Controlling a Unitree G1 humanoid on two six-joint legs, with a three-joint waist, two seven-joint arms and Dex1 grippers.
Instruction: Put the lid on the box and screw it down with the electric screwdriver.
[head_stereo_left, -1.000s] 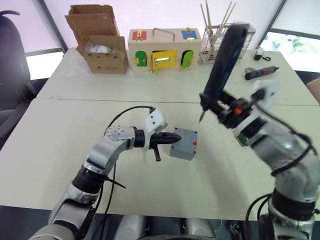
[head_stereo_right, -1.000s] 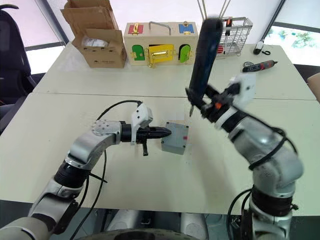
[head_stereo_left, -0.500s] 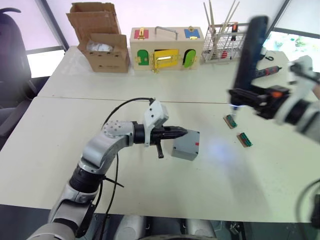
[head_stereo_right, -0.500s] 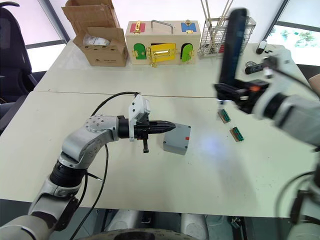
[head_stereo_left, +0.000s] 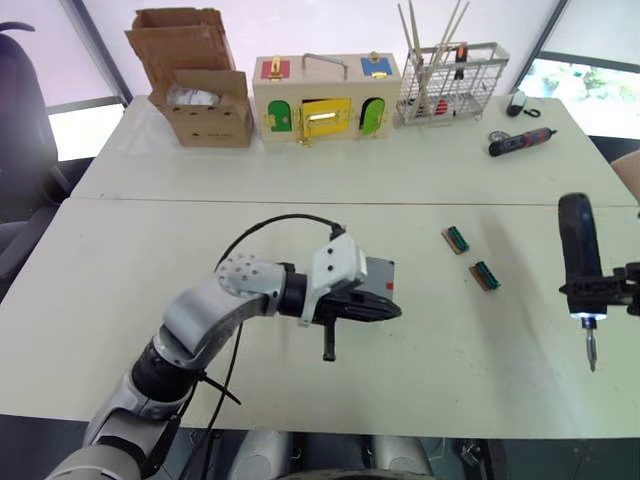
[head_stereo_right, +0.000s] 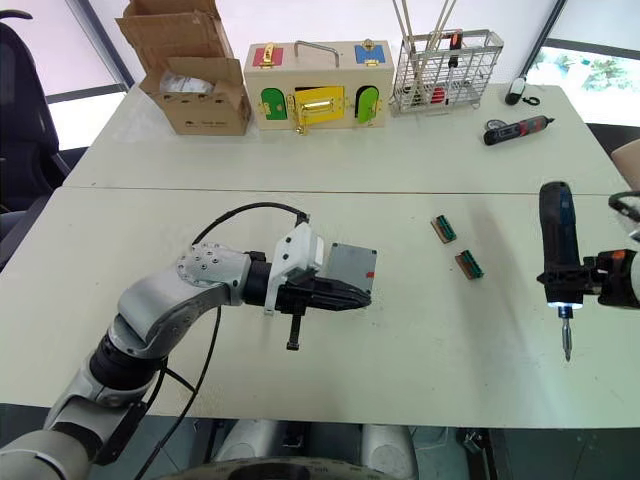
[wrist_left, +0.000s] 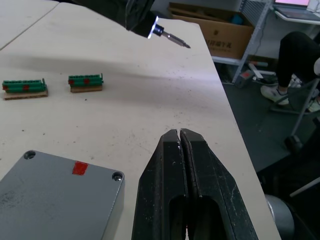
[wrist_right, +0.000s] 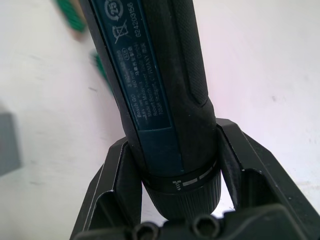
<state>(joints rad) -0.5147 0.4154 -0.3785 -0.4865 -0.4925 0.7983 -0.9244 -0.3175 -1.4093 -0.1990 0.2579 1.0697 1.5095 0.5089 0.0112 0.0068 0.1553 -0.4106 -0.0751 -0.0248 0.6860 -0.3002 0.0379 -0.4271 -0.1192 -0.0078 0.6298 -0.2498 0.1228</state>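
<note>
Left arm hides much of the box (head_stereo_right: 352, 270); the lid on it is hard to tell apart.
Left gripper (wrist_left: 180, 137) jaws pressed together, empty, just beside the box; right gripper (wrist_right: 172, 150) clamps the electric screwdriver (head_stereo_right: 557, 258).

The electric screwdriver (wrist_right: 160, 100) carries a label with a crossed-out bin sign and the number 624203156.

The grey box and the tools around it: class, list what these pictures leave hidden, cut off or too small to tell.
- Box: its near left part is hidden behind the left gripper in the head views; the left wrist view cuts it off at the edge.
- Whether its screws are driven home: too small to tell.
- Screwdriver: the right wrist view cuts off its far end.
- Cardboard box: contents too small to identify.
</note>
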